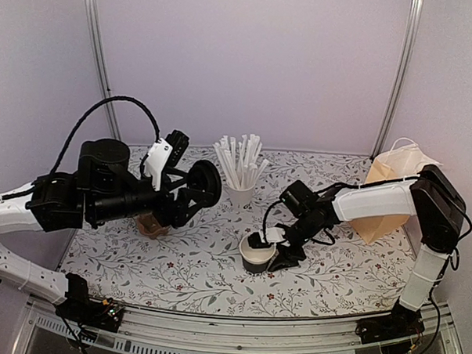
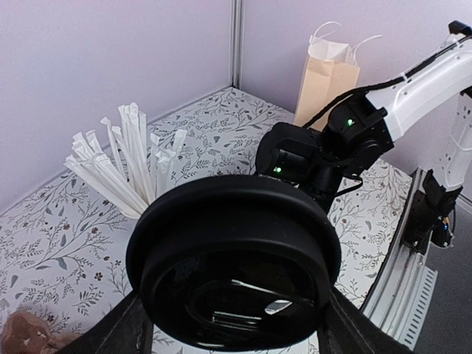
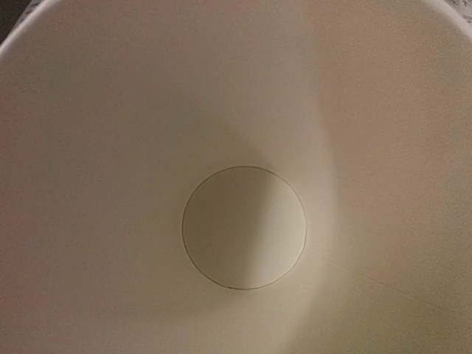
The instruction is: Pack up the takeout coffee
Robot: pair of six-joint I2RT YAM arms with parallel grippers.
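My left gripper [image 1: 195,191] is raised over the left of the table, shut on the round black plastic lid [image 1: 207,183], which it holds on edge. In the left wrist view the lid [image 2: 232,258] fills the lower middle between my two dark fingers [image 2: 110,335]. The small black paper cup [image 1: 256,255] stands upright on the table at centre right. My right gripper [image 1: 270,247] is down around it, jaws closed against its wall. The right wrist view shows only the cup's white inside [image 3: 243,225]; my fingers are hidden there.
A white cup of paper-wrapped straws [image 1: 240,173] stands at the back centre, also in the left wrist view [image 2: 125,162]. A tan paper bag [image 1: 392,192] stands at the right wall. The brown pulp carrier [image 1: 152,224] lies under my left arm.
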